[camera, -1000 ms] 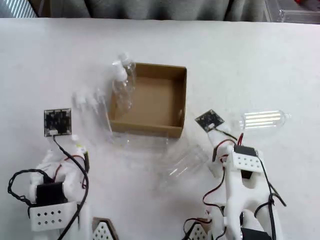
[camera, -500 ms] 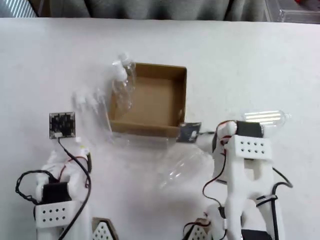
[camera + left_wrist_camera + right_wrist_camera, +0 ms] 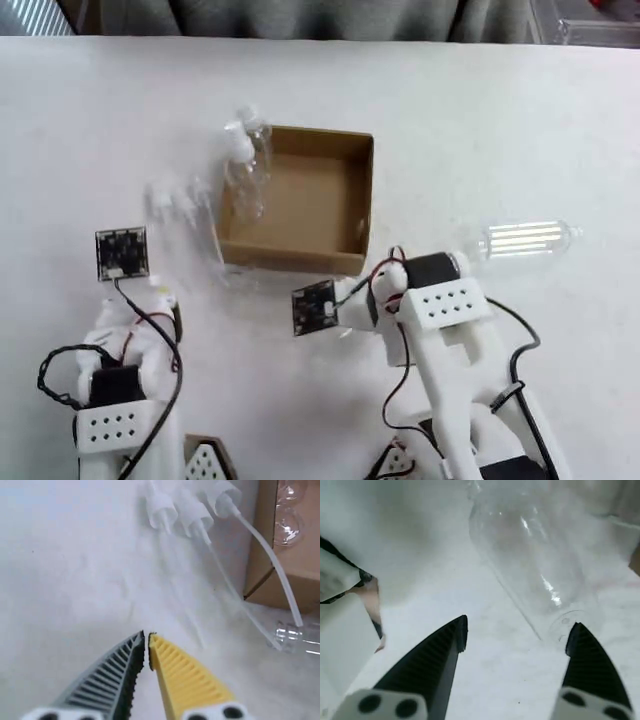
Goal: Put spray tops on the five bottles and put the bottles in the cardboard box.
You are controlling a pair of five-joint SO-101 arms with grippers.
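**Item 1, lying bottle** point(image 3: 530, 565): clear, with no cap that I can see, on its side on the white counter point(image 3: 480, 110) just in front of the cardboard box point(image 3: 315, 200). Its base end sits at the tip of the right-hand jaw of the right gripper point(image 3: 520, 622), which is wide open and empty. No contact is visible.

**Item 2, left gripper** point(image 3: 146, 636): jaws closed tip to tip on nothing, low over the counter, pointing toward the spray tops point(image 3: 192, 515).

**Item 3, spray tops**: three loose in a cluster beside the box's outer wall. Their dip tubes trail toward the neck of a second bottle point(image 3: 295, 632) near the box corner.

**Item 4, boxed bottles** point(image 3: 245, 165): clear, against the wall nearest the spray tops. The exact count is hard to tell.

**Item 5, far bottle** point(image 3: 525, 240): on its side, on the other side of the right arm and apart from the box.

**Step in hand (judged)**: securing the lying bottle for capping.

**Handling note**: the bottle's wall looks thin, slick and round, so a glancing pinch would likely make it roll or squirt away.
- Centre the jaws across the body.
- Lower until both jaws flank the widest part.
- Close gently enough not to crush it.
- Keep the neck free and turned toward the left arm so a dip tube can be fed in.
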